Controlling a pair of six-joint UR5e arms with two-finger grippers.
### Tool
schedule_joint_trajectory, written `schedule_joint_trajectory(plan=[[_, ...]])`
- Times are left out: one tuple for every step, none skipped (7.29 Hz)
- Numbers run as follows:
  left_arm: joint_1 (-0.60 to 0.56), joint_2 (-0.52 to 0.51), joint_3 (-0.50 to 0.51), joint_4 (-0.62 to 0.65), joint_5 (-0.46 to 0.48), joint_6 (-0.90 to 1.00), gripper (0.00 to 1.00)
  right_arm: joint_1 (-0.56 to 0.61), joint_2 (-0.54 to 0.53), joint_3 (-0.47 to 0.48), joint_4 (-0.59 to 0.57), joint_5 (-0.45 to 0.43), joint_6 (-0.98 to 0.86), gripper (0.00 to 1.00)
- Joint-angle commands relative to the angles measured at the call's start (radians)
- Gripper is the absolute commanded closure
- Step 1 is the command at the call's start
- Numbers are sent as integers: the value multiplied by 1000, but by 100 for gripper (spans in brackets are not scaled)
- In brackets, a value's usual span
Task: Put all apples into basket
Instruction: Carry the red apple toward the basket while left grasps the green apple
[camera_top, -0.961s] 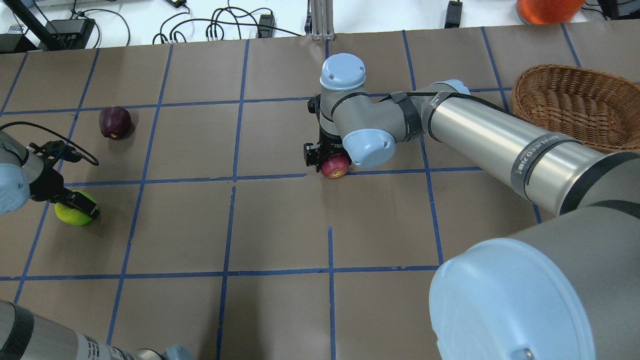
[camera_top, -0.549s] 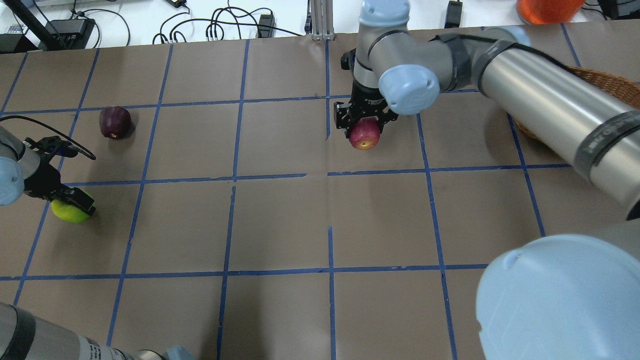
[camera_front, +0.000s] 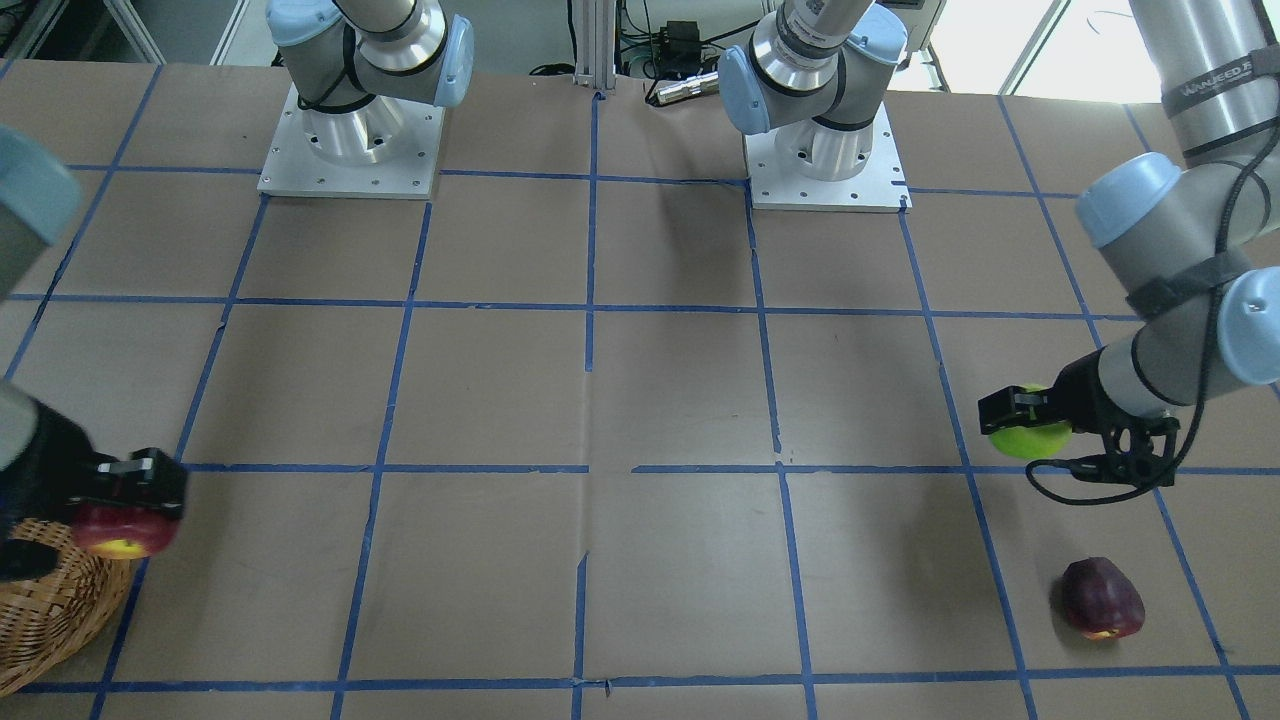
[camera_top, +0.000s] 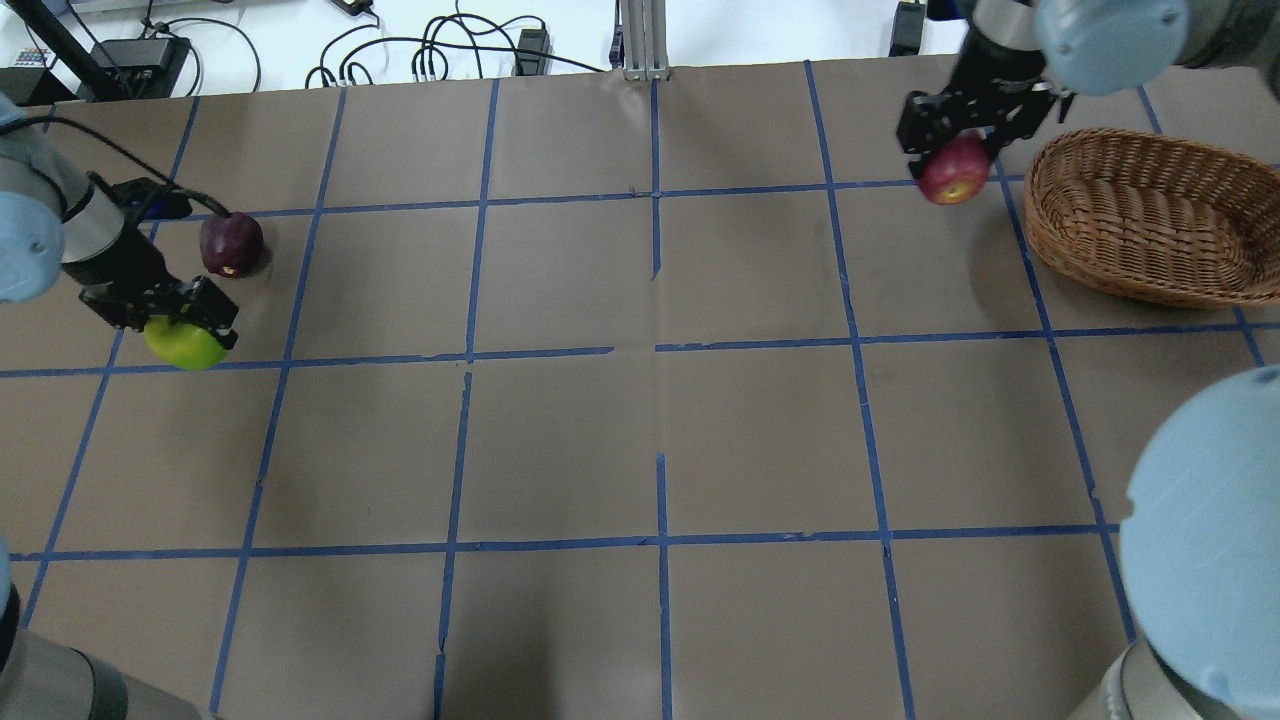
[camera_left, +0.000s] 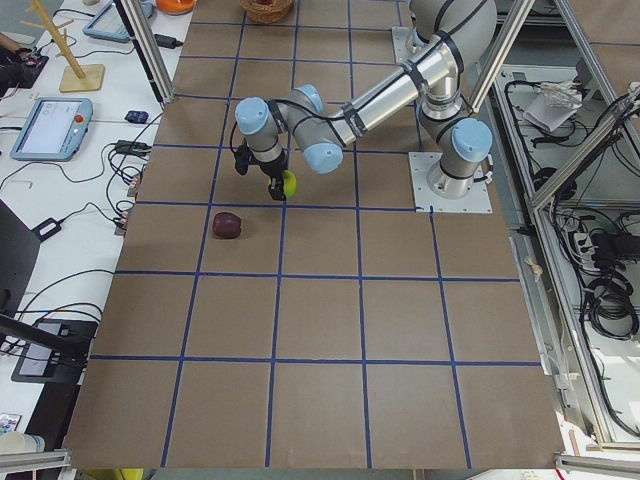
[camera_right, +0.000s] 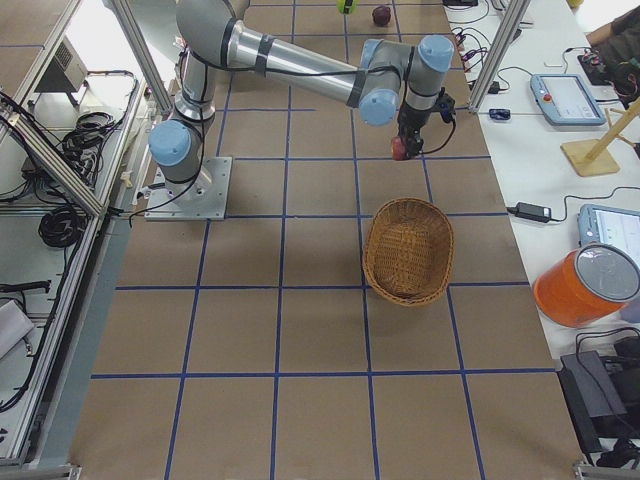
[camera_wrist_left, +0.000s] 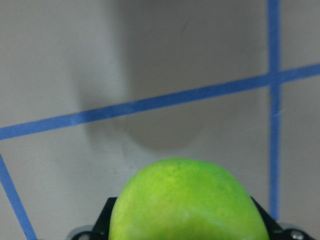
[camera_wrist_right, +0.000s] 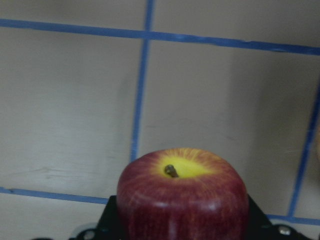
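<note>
Apples are in three places: the red apple (camera_top: 955, 181) is pinched between the fingers of the right hand (camera_top: 958, 140), its stem and yellow patch turned toward the palm. It hangs off the bench (camera_top: 640, 430) near the far right corner, just beside the wicker basket (camera_top: 1140, 220) on the side facing the bench's middle. The basket stands along the right end with its hollow bare. The green apple (camera_top: 183, 343) is gripped by the left hand (camera_top: 160, 312) near the left end, and in the wrist view its shadow falls apart from it on the brown paper. The maroon apple (camera_top: 230, 244) lies loose on the bench just beyond that hand, toward the far edge, and the left arm's black cable (camera_top: 130, 160) arches close by it. An orange container (camera_top: 1095, 20) and power cords (camera_top: 430, 55) sit past the far edge.
</note>
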Motion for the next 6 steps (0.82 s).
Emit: schedule_joint_trajectory(plan=[[-226,-28,20,10,-79,-380,83,-201,89,-9,-157,-39,-260,100],[-329,-55,16,111,-95,-547,83,-256,138,-11,-220,-63,-318,100],[-447,-97,6,221,-139,-703,83,-301,167,-16,-264,-65,-345,100],[-565,-127,0,240,-142,-792,83,-304,184,-19,-267,-64,-393,100],[-639,-143,0,282,-144,-822,83,-304,194,-11,-288,-50,-371,44],[-655,-164,-1,297,-165,-869,82,-304,207,-16,-333,-44,-353,0]])
